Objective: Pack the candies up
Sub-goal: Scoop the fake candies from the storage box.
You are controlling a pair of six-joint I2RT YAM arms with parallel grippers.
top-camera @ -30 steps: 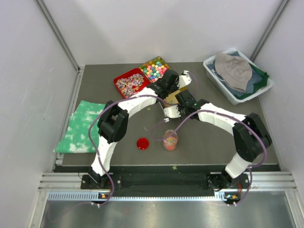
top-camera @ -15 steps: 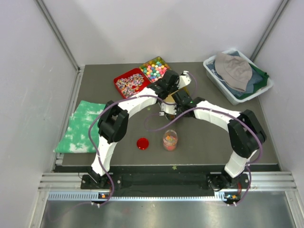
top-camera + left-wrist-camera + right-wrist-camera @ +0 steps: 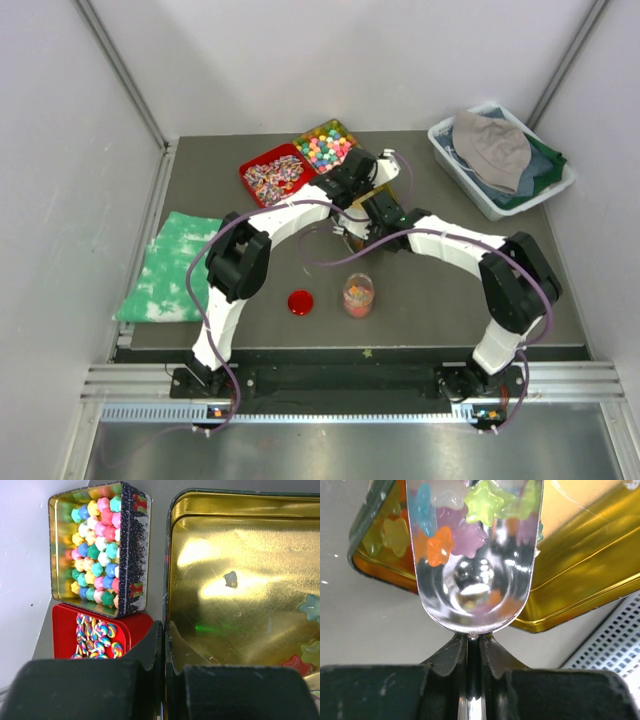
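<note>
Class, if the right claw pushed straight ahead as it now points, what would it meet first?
Most likely the gold tin: the scoop it grips would reach it first, though depth is unclear.

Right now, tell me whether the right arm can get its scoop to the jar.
Probably yes. The jar stands open, its lid lying apart, and nothing stands between it and the right gripper, shut on the scoop over the tin; only a slack cable loops near.

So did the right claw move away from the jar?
Yes. The right claw, holding its spoon, slid up the table from the jar toward the gold tin.
</note>
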